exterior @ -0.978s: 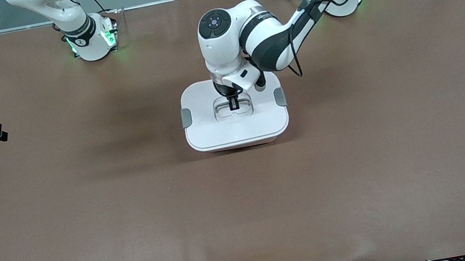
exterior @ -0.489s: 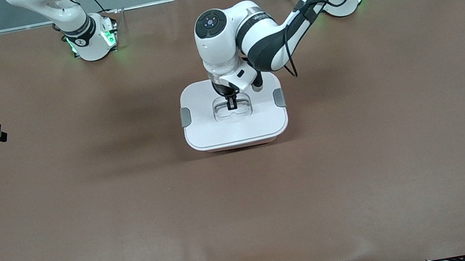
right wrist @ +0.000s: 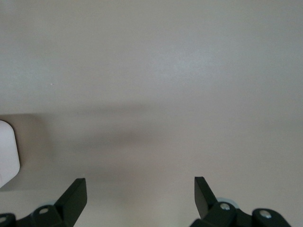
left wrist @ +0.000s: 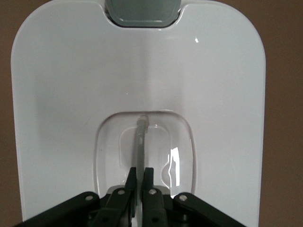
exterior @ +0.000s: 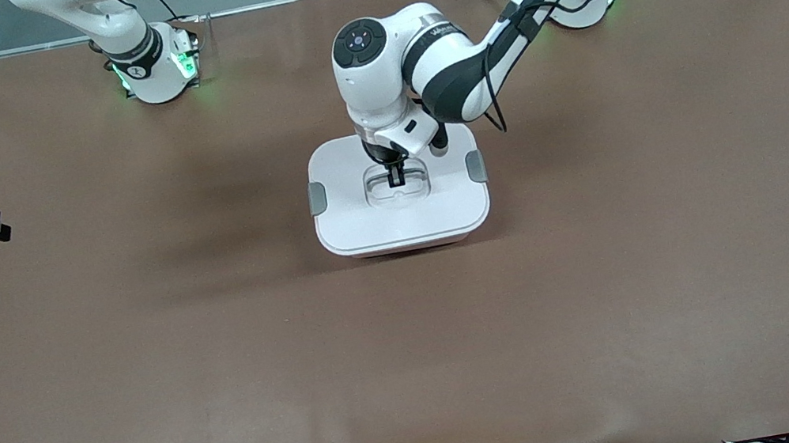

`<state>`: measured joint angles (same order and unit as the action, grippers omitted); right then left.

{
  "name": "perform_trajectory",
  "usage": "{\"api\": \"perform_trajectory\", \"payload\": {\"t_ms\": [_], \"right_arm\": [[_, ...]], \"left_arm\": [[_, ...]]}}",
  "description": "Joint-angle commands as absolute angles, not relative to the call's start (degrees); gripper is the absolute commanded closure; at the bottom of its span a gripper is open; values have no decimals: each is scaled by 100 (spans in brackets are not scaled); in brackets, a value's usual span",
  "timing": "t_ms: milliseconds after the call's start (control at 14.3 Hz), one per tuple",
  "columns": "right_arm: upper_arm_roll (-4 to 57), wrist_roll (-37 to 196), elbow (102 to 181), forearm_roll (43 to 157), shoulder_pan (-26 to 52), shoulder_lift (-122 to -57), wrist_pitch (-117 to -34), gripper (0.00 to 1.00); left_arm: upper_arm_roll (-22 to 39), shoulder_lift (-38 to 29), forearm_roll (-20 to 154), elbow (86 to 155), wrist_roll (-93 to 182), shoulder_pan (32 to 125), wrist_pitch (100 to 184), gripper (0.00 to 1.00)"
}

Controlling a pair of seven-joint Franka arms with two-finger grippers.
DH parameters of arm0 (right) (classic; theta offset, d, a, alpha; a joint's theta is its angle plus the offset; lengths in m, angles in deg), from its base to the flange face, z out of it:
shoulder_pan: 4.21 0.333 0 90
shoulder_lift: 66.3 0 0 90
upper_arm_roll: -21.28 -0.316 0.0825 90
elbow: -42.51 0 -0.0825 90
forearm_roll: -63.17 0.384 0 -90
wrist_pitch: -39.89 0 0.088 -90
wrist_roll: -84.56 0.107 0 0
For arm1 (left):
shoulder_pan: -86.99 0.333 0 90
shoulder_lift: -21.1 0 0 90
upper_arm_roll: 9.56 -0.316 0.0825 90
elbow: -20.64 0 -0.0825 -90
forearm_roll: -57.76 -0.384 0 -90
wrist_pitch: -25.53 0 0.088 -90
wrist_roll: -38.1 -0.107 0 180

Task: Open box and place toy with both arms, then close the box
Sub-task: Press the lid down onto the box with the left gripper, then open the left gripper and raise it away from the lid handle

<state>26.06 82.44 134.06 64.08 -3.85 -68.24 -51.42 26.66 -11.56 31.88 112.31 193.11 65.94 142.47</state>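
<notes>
Centrally, the left gripper point(exterior: 396, 177) pinches the box's point(exterior: 403, 224) recessed handle point(left wrist: 140, 137).

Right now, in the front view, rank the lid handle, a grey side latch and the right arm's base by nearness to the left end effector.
1. Handle: inside the lid recess, pinched by left end effector.
2. Grey latch: box edge toward the left arm's end.
3. Right arm's base: table's edge.
</notes>
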Motion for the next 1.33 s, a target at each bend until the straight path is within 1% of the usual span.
{"api": "perform_trajectory", "payload": {"t_ms": [0, 70, 140, 210, 419, 629, 768, 1048, 1257], "right_arm": [[2550, 8271, 13365, 6458, -439, -6797, -5126, 0], [2550, 8271, 13365, 6458, -448, -6797, -5126, 0], [2550, 8271, 13365, 6458, -448, -6797, -5126, 0], [2550, 8271, 13365, 6458, -456, -6797, -5126, 0], [2550, 8271, 13365, 6458, -456, -6797, -5134, 0], [2541, 8271, 13357, 6475, -448, -6797, -5134, 0], [2541, 8271, 13365, 6484, -448, -6797, -5152, 0], [2541, 8271, 13365, 6475, -387, -6806, -5161, 0], [2541, 8271, 13365, 6475, -369, -6814, -5161, 0]], "left_arm": [[2639, -1098, 3051, 11451, 19341, 6607, 14173, 99], [2647, -1089, 3051, 11407, 19271, 6616, 14164, 47], [2639, -1046, 3060, 11372, 19122, 6616, 14164, 19], [2639, -1002, 3060, 11276, 18842, 6633, 14155, 0], [2674, -721, 3156, 11021, 17745, 7045, 13866, 0], [2683, -492, 3393, 10765, 16533, 7563, 13812, 0], [2683, -255, 3613, 10774, 15715, 7923, 13673, 0], [2674, 263, 3911, 10774, 13967, 8565, 12961, 0], [2726, 676, 4429, 10782, 12420, 9285, 12653, 0]]}}
